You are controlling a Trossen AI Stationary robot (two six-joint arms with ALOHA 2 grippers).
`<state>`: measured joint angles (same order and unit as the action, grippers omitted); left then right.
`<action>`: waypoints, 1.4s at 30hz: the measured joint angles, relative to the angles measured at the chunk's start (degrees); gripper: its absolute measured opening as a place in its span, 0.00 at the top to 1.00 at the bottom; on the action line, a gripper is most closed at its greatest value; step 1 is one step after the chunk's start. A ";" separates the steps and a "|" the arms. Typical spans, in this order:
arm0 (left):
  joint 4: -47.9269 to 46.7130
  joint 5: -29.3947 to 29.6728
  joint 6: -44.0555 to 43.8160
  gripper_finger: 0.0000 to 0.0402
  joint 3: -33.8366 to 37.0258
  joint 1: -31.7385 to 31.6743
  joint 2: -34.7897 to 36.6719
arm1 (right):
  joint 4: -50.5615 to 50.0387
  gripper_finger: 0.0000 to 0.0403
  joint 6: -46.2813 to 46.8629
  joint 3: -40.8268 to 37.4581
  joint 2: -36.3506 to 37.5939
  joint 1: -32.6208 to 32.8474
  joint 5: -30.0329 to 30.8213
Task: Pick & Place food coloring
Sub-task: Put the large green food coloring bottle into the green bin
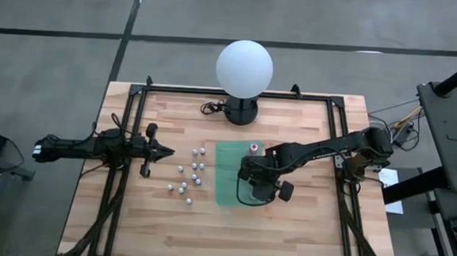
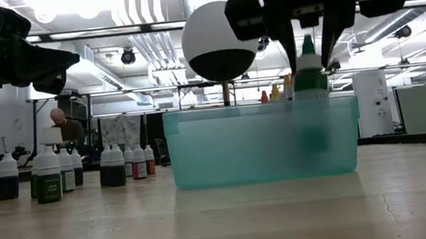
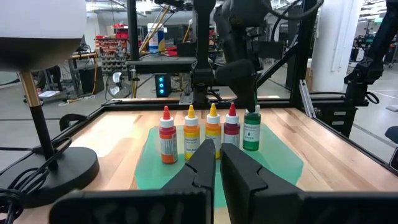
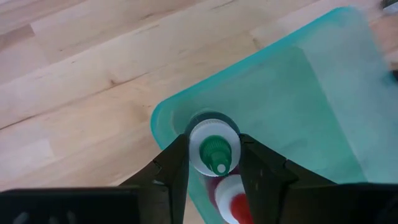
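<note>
A teal see-through tub [image 2: 200, 148] stands at the table's middle. Inside it, several food coloring bottles with coloured tops [image 3: 191, 132] stand upright in a row. At the row's end, beside the red-topped bottle [image 4: 235, 200], is a green-topped bottle [image 4: 214, 152] with my right gripper [image 4: 213, 146] shut on it. More small bottles [image 1: 187, 175] stand upright on the wood to the tub's left. My left gripper [image 3: 214, 168] waits shut near the table's left edge, level and pointing at the tub. My right gripper pinches the green-topped bottle by the white collar of its cap [image 4: 200, 149], one finger [image 4: 174, 168] on each side. The fingers come steeply from above. The bottle stays upright, its top [image 2: 309, 71] above the tub's rim and its body inside. Whether it stands on the floor, I cannot tell.
A white globe lamp [image 1: 244, 65] on a black base stands at the table's far edge behind the tub, its cord [image 1: 211, 107] coiled beside it. Black frame rails [image 1: 131, 98] run along the table's sides. Bare wood lies on the near side of the tub.
</note>
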<state>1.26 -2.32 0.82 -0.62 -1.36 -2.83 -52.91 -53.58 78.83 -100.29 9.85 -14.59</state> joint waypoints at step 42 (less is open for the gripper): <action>0.00 0.02 0.02 1.00 0.00 0.00 0.00 | -0.11 0.67 3.72 -0.39 -2.12 0.00 -0.49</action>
<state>1.26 -2.31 0.84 -0.62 -1.37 -2.83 -53.01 -49.87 78.43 -102.41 9.85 -15.08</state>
